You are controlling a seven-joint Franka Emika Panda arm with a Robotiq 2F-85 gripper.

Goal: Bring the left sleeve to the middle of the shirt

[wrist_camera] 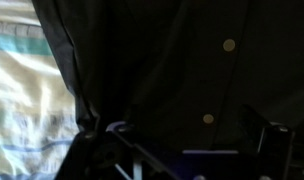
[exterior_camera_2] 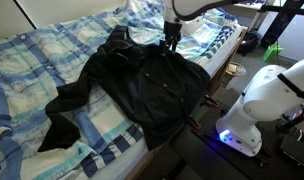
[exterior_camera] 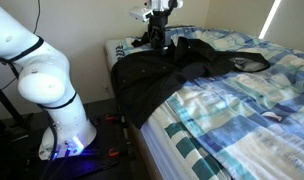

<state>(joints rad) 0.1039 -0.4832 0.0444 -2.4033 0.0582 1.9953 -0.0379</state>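
Note:
The black shirt (exterior_camera_2: pixel 142 85) lies rumpled across the checked quilt and hangs over the bed's edge; it shows in both exterior views (exterior_camera: pixel 152 75). One long black sleeve (exterior_camera_2: pixel 57 118) trails away from the body across the quilt. My gripper (exterior_camera_2: pixel 170 42) is down at the shirt's far edge, near the bed's corner (exterior_camera: pixel 157 40). In the wrist view its two fingers (wrist_camera: pixel 189 135) stand wide apart over dark buttoned fabric (wrist_camera: pixel 172 60). I cannot tell whether the fabric under them is the left sleeve.
The blue-and-white checked quilt (exterior_camera: pixel 242 120) covers the bed. The robot base (exterior_camera_2: pixel 257 105) stands on a dark platform beside the bed's edge. A wall is behind the bed (exterior_camera: pixel 92 25). Equipment stands at the far right (exterior_camera_2: pixel 272 35).

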